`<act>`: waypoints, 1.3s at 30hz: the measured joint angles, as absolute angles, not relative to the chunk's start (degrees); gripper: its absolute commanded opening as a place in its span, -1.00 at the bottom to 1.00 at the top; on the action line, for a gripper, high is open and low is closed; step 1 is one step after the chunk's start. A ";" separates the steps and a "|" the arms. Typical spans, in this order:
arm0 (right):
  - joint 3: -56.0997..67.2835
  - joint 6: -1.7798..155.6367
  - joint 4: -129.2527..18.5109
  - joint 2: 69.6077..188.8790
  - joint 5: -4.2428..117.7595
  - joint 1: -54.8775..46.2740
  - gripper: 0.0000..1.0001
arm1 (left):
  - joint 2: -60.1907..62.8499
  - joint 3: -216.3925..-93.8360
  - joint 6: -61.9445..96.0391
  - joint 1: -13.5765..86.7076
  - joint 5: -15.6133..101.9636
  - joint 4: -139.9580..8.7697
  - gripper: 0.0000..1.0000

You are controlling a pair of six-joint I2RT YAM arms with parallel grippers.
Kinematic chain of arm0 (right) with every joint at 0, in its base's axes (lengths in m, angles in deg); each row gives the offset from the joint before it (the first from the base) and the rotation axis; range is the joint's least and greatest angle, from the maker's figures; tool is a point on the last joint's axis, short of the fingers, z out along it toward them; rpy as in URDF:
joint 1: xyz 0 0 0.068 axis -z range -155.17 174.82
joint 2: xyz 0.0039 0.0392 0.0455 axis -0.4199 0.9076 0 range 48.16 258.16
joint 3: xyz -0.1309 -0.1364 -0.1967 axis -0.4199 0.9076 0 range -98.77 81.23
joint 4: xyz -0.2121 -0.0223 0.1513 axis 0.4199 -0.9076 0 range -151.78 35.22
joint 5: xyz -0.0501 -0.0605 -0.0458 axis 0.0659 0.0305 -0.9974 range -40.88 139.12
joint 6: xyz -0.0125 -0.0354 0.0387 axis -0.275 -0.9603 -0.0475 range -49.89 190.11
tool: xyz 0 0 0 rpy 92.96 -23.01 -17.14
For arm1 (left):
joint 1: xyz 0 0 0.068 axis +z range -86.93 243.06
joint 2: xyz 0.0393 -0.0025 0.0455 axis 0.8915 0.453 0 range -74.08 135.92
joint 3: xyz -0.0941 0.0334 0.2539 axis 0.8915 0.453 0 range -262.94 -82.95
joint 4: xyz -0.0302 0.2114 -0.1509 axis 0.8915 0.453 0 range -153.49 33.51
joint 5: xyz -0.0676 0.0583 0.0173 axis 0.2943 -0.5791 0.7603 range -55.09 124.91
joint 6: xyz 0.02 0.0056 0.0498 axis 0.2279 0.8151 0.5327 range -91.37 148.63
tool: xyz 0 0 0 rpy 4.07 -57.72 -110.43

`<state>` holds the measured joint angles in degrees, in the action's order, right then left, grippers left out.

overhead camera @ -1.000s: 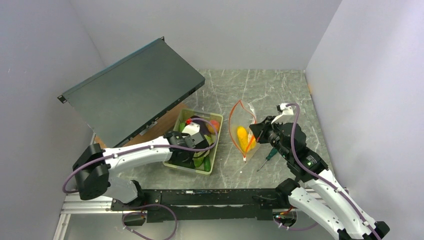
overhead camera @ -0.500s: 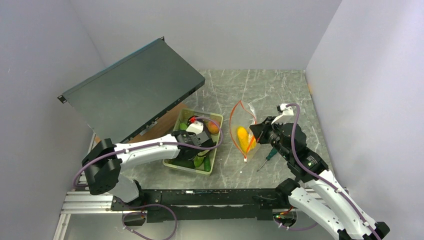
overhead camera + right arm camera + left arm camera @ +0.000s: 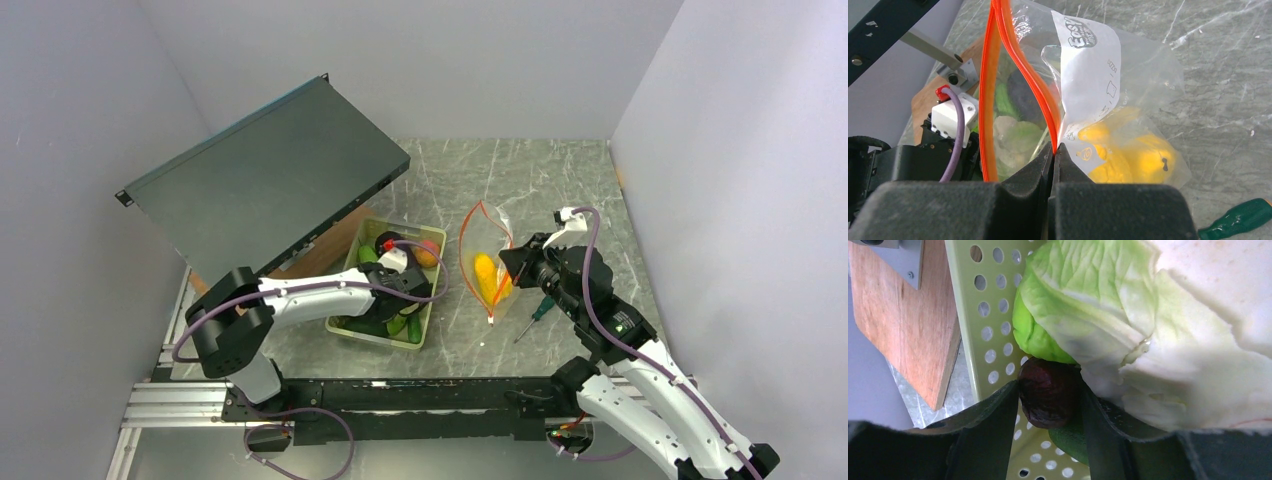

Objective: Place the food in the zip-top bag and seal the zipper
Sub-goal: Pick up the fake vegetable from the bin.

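left fingers sit in the green tray, either side of a dark purple piece, can't tell if it's gripped. right fingers pinch the zipper so the zip-top bag stands open on the bench, yellow food inside.

You are working in a robotics lab cell, not a kitchen. Plain pale panels wall in a grey marble-patterned desk on three sides. The left arm and right arm are bolted to an aluminium rail at the near edge, with purple cables running along them. A dark rack-mount chassis leans on a wooden board. The food in the perforated green tray includes cabbage leaves.
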<state>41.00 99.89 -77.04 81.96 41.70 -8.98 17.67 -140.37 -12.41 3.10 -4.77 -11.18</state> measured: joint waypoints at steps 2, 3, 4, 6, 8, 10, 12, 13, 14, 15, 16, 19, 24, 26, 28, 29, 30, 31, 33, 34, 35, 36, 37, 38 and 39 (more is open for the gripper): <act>41.00 99.92 -77.04 81.96 41.72 -8.98 -1.00 | 18.13 -140.40 -12.37 3.10 -5.07 -11.42 -0.09; 41.00 99.92 -77.04 81.96 41.74 -8.98 -1.00 | 18.30 -140.40 -12.28 3.10 -5.14 -11.53 -0.15; 41.00 99.92 -77.04 81.99 41.74 -8.98 -1.00 | 18.35 -140.40 -12.23 3.10 -5.20 -11.59 -0.20; 41.00 99.92 -77.04 82.25 41.78 -8.98 -1.00 | 18.37 -140.40 -12.02 3.08 -5.20 -11.57 -0.27; 41.00 99.92 -77.04 82.34 41.92 -8.98 -1.00 | 18.28 -140.51 -11.78 2.99 -5.14 -11.48 -0.33; 41.00 99.92 -77.01 82.55 41.94 -8.98 -1.00 | 17.73 -140.83 -11.29 2.88 -4.51 -11.15 -0.37; 41.00 99.94 -76.99 82.62 41.98 -8.98 -1.00 | 16.42 -141.45 -10.97 2.55 -3.65 -10.89 -0.43; 41.00 99.94 -76.99 82.69 42.00 -8.98 -1.00 | 15.42 -141.79 -10.77 2.34 -3.11 -10.91 -0.44; 41.00 99.94 -76.97 82.73 42.13 -8.98 -1.00 | 14.08 -142.19 -10.44 2.14 -2.43 -11.04 -0.47; 41.00 99.96 -76.97 82.82 42.16 -8.98 -1.00 | 12.36 -142.47 -9.94 1.94 -1.69 -11.33 -0.49; 41.00 99.96 -76.95 82.99 42.18 -8.98 -1.00 | 10.24 -142.82 -9.63 1.77 -0.66 -11.61 -0.52; 41.00 99.98 -76.95 83.10 42.22 -8.98 -1.00 | 4.44 -143.85 -8.58 1.50 2.12 -12.18 -0.53; 41.00 100.07 -76.86 83.23 42.64 -8.98 -1.00 | -4.58 -144.11 -6.95 1.46 8.54 -15.72 -0.54; 41.00 100.09 -76.71 83.39 43.03 -8.98 -1.00 | -8.01 -144.11 -6.27 1.40 11.45 -18.26 -0.55; 41.02 100.11 -76.60 83.47 43.38 -8.98 -1.00 | -11.40 -144.18 -5.96 1.35 13.90 -20.60 -0.56; 41.02 100.11 -76.58 83.47 43.55 -8.98 -1.00 | -12.78 -144.35 -5.96 1.33 14.66 -21.21 -0.56; 41.02 100.11 -76.56 83.47 43.73 -8.98 -1.00 | -13.74 -144.70 -5.96 1.31 15.21 -21.34 -0.55; 41.00 100.11 -76.58 83.47 43.82 -8.98 -1.00 | -14.68 -145.16 -5.94 1.31 15.87 -21.75 -0.55; 41.02 100.11 -76.58 83.47 44.08 -8.98 -1.00 | -15.58 -145.82 -5.66 1.33 17.20 -23.07 -0.55; 41.02 100.09 -76.58 83.47 44.23 -8.98 -1.00 | -15.86 -146.01 -5.37 1.33 18.16 -24.22 -0.54; 41.00 100.11 -76.58 83.47 44.43 -8.98 -1.00 | -15.93 -146.14 -5.11 1.35 19.03 -25.12 -0.55; 41.02 100.09 -76.58 83.52 44.71 -8.98 -1.00 | -15.93 -146.28 -4.96 1.35 20.00 -25.95 -0.55; 41.00 100.09 -76.56 83.71 45.00 -8.98 -1.00 | -15.75 -146.45 -4.76 1.35 21.40 -27.48 -0.54; 41.02 100.09 -76.56 83.89 45.39 -8.98 -1.00 | -15.47 -146.65 -4.56 1.37 22.84 -28.90 -0.54; 41.00 100.09 -76.53 84.04 45.70 -8.98 -1.00 | -15.07 -146.95 -4.39 1.37 24.35 -30.52 -0.54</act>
